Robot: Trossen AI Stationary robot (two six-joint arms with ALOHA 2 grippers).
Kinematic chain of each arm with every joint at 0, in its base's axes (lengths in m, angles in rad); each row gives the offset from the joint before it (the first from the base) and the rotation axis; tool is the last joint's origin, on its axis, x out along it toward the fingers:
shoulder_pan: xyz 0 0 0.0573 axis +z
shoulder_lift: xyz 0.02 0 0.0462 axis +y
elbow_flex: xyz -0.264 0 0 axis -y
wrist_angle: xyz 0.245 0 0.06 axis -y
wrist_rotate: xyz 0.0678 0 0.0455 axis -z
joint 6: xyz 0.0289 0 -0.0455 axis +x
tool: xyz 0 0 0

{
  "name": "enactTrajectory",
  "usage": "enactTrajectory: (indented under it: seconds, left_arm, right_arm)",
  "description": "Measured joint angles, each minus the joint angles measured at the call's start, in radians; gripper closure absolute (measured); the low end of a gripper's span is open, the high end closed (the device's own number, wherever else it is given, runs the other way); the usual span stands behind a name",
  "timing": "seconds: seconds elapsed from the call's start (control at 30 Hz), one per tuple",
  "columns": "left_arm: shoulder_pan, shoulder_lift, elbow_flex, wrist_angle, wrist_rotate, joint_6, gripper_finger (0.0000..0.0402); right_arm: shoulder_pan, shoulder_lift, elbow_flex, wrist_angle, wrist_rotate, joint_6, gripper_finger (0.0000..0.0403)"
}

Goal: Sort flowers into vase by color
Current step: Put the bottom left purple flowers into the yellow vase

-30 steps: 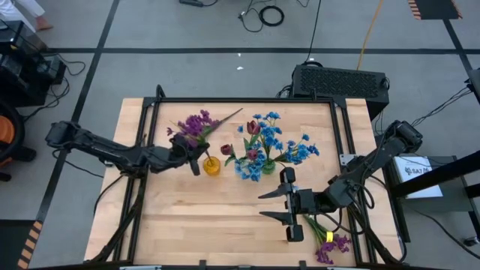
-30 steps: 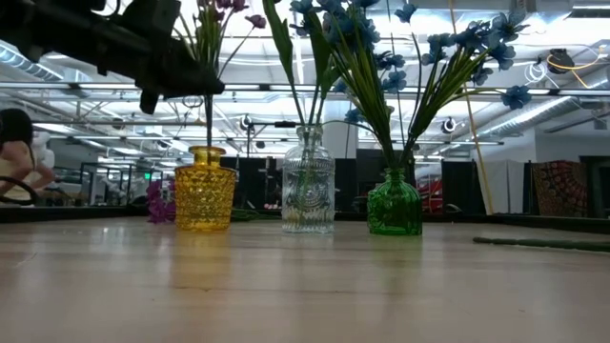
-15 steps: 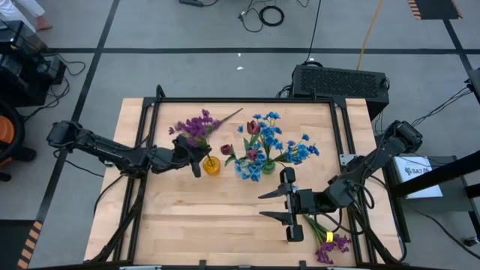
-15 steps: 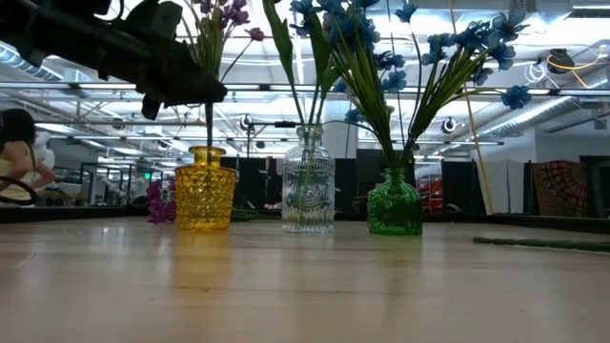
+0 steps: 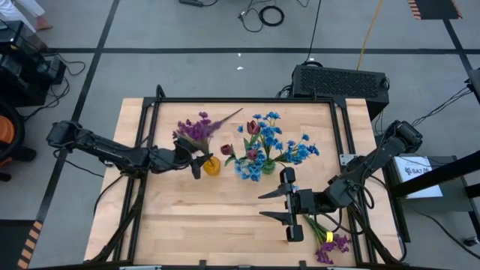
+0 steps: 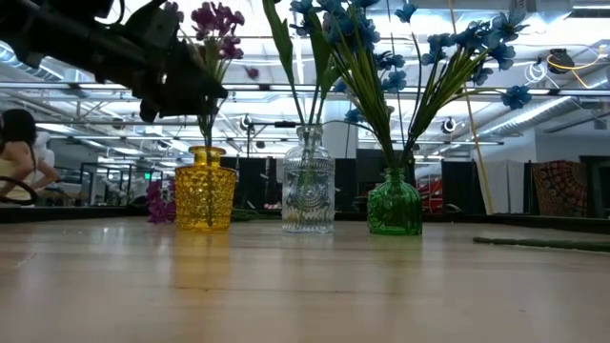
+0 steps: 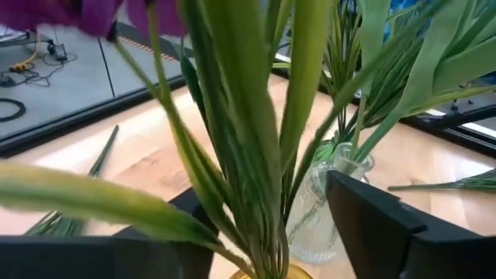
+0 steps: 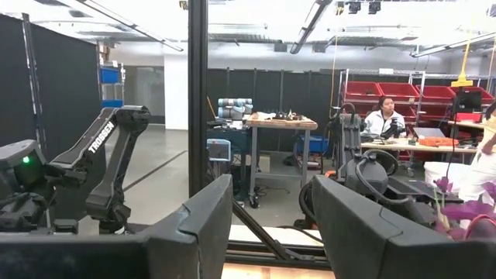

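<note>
Seen from above, the left end effector (image 5: 196,159) sits just beside the yellow vase (image 5: 212,166) near the middle of the wooden bench (image 5: 187,217), with a purple sprig (image 5: 196,129) rising from that vase and leaning toward the far-left part of the bench. To the right of the yellow vase stands a cluster of blue flowers (image 5: 274,142) with a few dark red blossoms (image 5: 253,127) among them. The right end effector (image 5: 289,204) hovers nearer the front edge with its fingers parted and empty, and more purple flowers (image 5: 330,246) lie flat on the bench just beyond it at the front right.
</note>
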Motion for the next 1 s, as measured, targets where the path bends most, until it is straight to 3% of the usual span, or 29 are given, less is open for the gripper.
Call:
enactTrajectory:
  seconds: [0.3,0.6,1.0]
  left_arm:
    - [-0.026,-0.116,0.001,-0.051,0.001,0.016,0.0116]
    - [-0.042,-0.286,0.002,-0.264,0.009,-0.062,0.0108]
    - [-0.042,-0.496,0.002,-0.452,0.234,-0.113,0.0109]
  right_arm:
    - [0.000,0.000,0.000,-0.004,0.000,0.000,0.0232]
    - [0.000,0.000,0.000,-0.010,0.000,0.000,0.0232]
    - [0.000,0.000,0.000,-0.011,-0.001,0.000,0.0232]
